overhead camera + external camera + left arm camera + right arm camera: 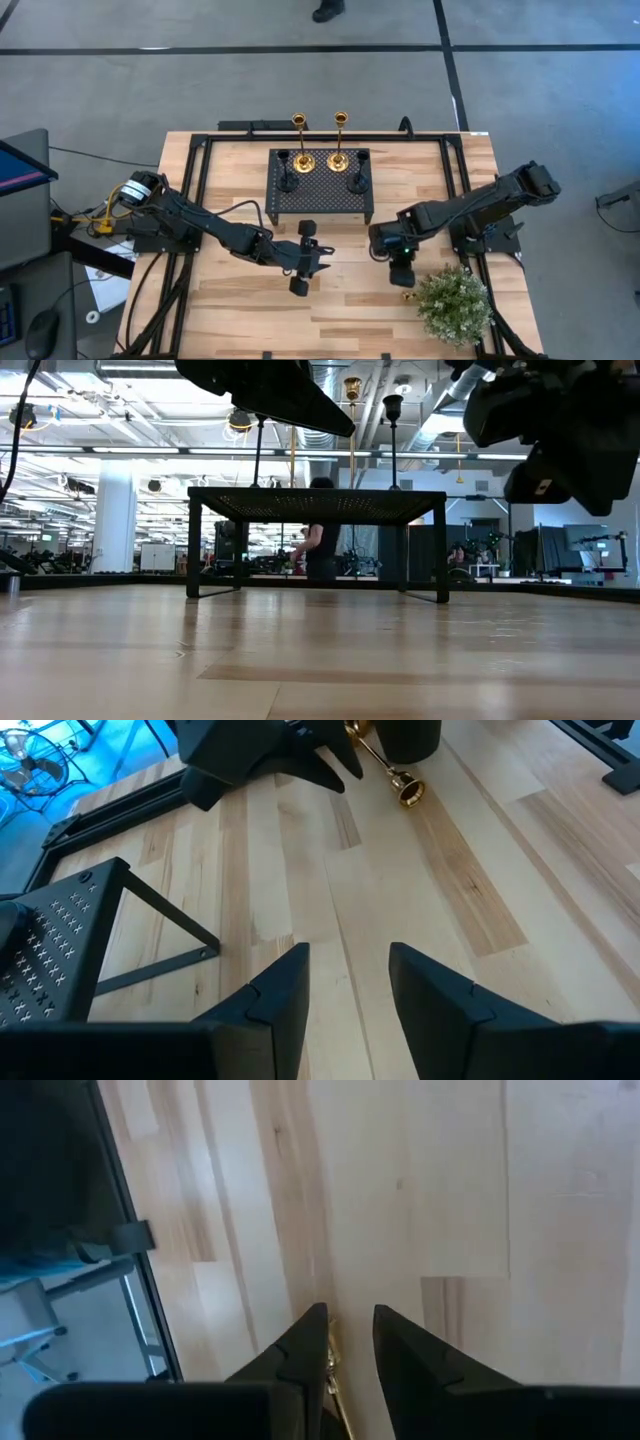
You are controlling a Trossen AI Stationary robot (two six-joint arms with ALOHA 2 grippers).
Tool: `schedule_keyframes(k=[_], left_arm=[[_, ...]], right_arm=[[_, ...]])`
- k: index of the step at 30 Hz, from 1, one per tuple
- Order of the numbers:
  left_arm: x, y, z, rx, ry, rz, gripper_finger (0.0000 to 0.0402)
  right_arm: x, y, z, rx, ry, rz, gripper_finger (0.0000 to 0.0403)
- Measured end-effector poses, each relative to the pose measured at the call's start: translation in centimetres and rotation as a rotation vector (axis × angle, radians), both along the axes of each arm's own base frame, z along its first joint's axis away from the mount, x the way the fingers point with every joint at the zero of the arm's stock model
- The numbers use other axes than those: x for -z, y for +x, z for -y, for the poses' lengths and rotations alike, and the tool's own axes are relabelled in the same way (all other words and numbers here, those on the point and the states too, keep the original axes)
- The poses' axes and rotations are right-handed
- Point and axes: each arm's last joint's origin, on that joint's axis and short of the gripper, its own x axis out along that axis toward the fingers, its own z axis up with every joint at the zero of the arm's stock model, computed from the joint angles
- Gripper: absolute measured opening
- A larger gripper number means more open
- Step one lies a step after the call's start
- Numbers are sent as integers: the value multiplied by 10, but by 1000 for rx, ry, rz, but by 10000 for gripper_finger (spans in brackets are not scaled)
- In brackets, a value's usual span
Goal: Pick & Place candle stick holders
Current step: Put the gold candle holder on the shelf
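On the black perforated stand [321, 182] two tall gold candle stick holders [301, 150] [339, 148] stand on their round bases at its far side, and two short black ones [286, 176] [357, 177] stand at its left and right ends. My right gripper [402, 278] hovers near the stand's right front, shut on a short gold holder [392, 770]. My left gripper [348, 982] hangs open over bare wood in front of the stand, nothing between its fingers. My right gripper pinches the short gold holder's slim stem [329, 1352] between its two fingers, which slant steeply down from above. The holder sticks out below the fingers, tilted, its flared end [409, 791] lowest. That end looks clear of the table; the gripper hides the holder's other end.
A green bushy plant [455, 305] stands at the near right, close to my right gripper. A black frame [200, 150] runs round the table top. Bare wood lies between the stand and the near edge. A person [322, 550] stands beyond the far edge.
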Motion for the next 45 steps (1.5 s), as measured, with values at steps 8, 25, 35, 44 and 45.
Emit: schedule_keyframes(k=[8,25,35,44,45], left_arm=[[0,0,0,0,1,-1,140],[0,0,0,0,1,-2,140],[0,0,0,0,1,-2,140],[0,0,0,0,1,-3,140],[0,0,0,0,1,-2,140]], right_arm=[[1,-3,12,51,-8,-66,75],[0,-15,21,114,159,-287,75],[0,-12,20,108,164,-249,75],[0,-10,20,101,169,-224,75],[0,-10,20,101,169,-224,75]])
